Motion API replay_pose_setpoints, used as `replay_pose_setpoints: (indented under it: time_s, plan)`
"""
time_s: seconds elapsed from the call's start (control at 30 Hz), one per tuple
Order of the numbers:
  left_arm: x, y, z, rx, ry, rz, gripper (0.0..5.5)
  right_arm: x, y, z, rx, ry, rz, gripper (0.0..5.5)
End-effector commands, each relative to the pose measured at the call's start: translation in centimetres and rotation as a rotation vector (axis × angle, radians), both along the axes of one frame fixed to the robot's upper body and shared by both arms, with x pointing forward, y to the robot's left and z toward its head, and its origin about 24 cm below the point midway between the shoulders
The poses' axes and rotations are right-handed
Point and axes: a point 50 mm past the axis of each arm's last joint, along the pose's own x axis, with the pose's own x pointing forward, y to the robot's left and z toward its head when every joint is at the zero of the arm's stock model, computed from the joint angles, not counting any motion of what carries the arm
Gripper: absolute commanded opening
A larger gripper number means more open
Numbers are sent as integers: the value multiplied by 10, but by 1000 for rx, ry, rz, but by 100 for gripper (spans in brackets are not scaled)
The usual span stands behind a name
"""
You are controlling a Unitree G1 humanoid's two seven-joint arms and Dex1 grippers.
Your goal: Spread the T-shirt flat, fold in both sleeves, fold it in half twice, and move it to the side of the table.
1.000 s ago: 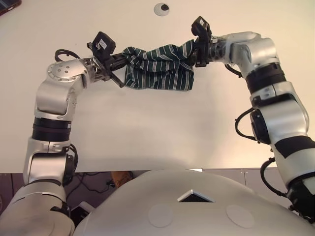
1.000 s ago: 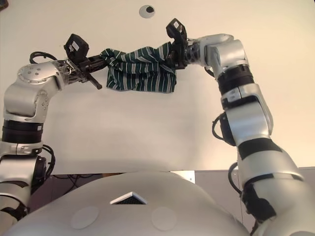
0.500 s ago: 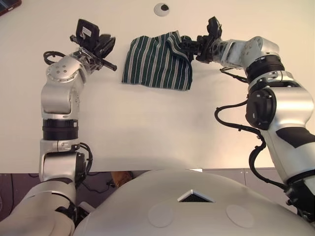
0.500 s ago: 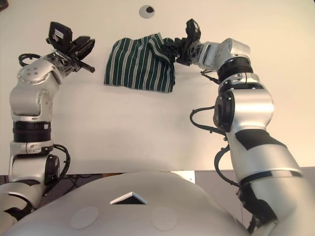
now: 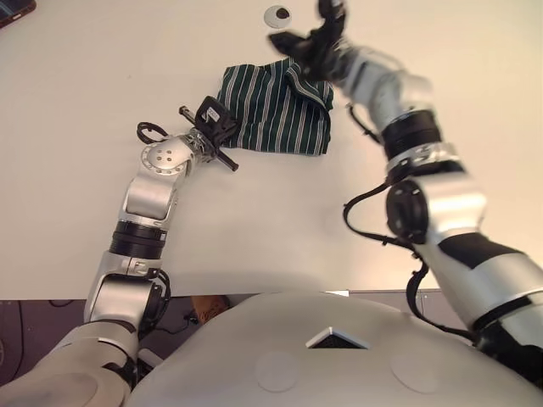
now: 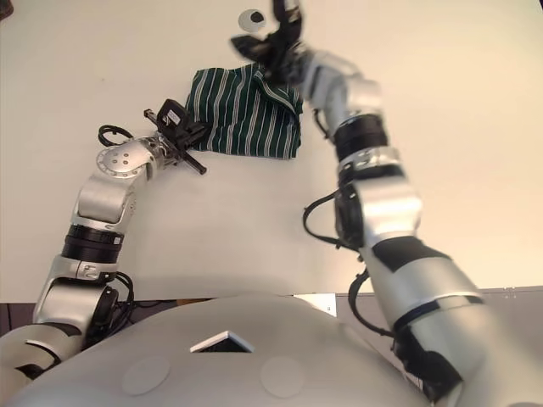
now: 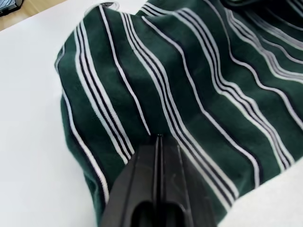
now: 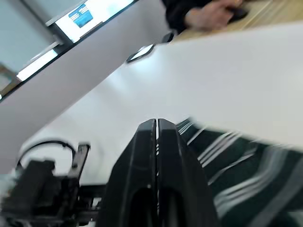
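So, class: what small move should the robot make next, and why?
Probably spread out the T-shirt's turned-over far right corner with the right tool: the shirt lies as a compact rectangle except for that corner, and the left tool, shut, sits at its edge.

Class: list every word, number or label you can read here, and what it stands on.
White label on the left wrist camera: too small to read.
Blue patch on the lit screen: blurred, unreadable.
T-shirt: stripes only, no print.
Nothing legible anywhere.
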Motion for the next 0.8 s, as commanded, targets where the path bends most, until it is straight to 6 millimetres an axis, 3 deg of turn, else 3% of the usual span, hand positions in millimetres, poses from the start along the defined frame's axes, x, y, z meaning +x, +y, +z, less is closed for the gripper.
replay_pose_setpoints:
  time_s: [0.03,0.17,0.23,0.3,0.33,0.43,0.5,0.57,0.6,0.7,0.77,0.8]
  plan:
    - [1,-1,-1,13,12,4,0,-6,-8,-20,-190,-52,-78,2]
    - [-3,1,-7,15,33,17,0,12,-71,-21,-367,-151,-325,2]
    - [-6,4,-10,17,43,32,0,26,-109,-4,-424,-225,-495,2]
    - [-9,7,-11,14,37,53,0,37,-131,19,-403,-299,-618,2]
    - [-8,8,-9,6,23,64,0,40,-127,28,-358,-323,-616,2]
    - [0,6,8,-43,-71,74,0,31,-68,34,-179,-324,-353,2]
    - [11,5,31,-128,-168,103,0,16,-29,14,-168,-239,-151,2]
    - [19,8,55,-208,-260,145,0,1,-8,-13,-207,-110,-30,2]
    - [19,13,66,-240,-303,175,0,-5,-7,-29,-253,-27,-23,2]
    - [22,22,90,-281,-381,204,0,-11,-37,-62,-384,131,-203,2]
    - [19,31,96,-276,-408,243,0,-8,-80,-74,-436,207,-447,2]
    - [16,36,94,-271,-406,273,0,-7,-120,-78,-477,243,-662,2]
